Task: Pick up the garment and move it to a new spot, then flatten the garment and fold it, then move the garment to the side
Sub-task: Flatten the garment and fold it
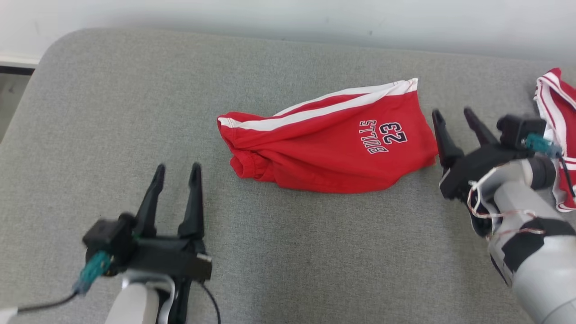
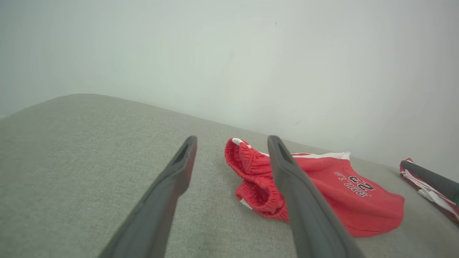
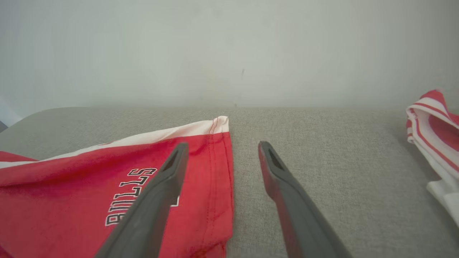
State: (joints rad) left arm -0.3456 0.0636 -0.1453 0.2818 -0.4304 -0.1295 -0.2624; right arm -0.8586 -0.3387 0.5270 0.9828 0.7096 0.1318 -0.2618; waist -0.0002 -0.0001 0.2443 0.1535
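Left wrist view looks into garment (image 2: 358, 208) waistband (image 2: 256, 190).

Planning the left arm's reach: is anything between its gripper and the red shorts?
Nothing visible: bare grey cushion lies between the open left gripper and the waistband end of the red Bulls shorts.

Red shorts (image 1: 328, 153) bore white side stripes, their lettering (image 1: 384, 136) was dark (outlined in white), cushion (image 1: 112, 112) was heathered grey, second garment (image 1: 558, 103) was red-and-white striped, wall (image 1: 288, 18) was pale.
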